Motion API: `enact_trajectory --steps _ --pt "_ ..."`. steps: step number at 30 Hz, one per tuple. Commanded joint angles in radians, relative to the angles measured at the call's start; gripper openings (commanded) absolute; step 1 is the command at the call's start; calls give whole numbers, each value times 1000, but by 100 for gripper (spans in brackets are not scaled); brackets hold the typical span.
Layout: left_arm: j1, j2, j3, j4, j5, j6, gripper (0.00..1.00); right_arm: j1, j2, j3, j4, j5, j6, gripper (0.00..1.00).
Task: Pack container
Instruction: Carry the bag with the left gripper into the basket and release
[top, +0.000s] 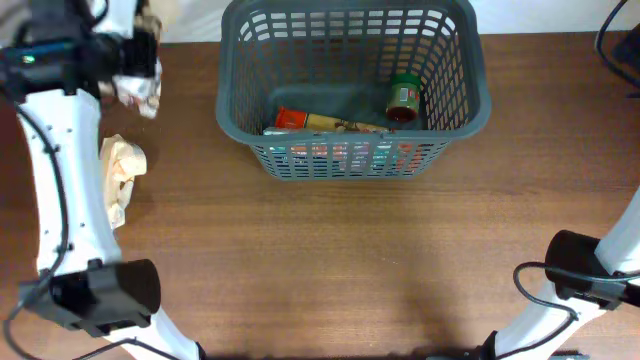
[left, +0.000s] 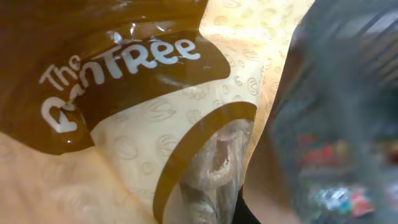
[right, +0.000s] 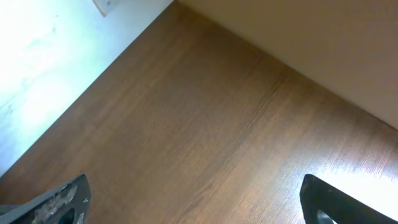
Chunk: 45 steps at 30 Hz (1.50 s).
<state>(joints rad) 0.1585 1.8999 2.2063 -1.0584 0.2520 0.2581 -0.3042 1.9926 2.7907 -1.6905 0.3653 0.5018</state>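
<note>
Container (top: 350, 160) sits at the far middle of the table (top: 350, 260), partly packed. Inside it are a green-lidded jar (top: 404, 98) at the right end and a long packet (top: 330, 123) lying along the front wall. More printed packs show through the front lattice, too blurred to name.

Left gripper (top: 138, 72) hovers well left of the container with a "Pantree" snack bag (left: 155, 124) right against its camera. It looks carried, with the fingers clamped on it.

A crumpled tan bag (top: 122, 160) lies on the table left of the container, nearer than the gripper, not yet packed.

Right gripper (right: 193, 202) is spread wide and empty, well off to the right of the container.

Judgement: roughly midway, with at least two bags left.
</note>
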Motion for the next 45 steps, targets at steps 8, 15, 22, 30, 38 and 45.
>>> enact_trajectory --steps 8,15,22,30,38,45 --pt "-267 -6 211 102 294 219 2 2 -3 1 3 2 12 99" --pt "-467 47 211 196 294 343 2 2 -3 1 3 2 12 99" --pt "-544 193 211 176 294 342 2 2 -3 1 3 2 12 99" --pt "-565 364 211 159 291 341 2 2 -3 1 3 2 12 99" --pt "-565 438 211 106 275 341 2 2 -3 1 3 2 12 99" --pt "-563 438 211 92 275 284 99 2 -3 1 3 2 12 99"
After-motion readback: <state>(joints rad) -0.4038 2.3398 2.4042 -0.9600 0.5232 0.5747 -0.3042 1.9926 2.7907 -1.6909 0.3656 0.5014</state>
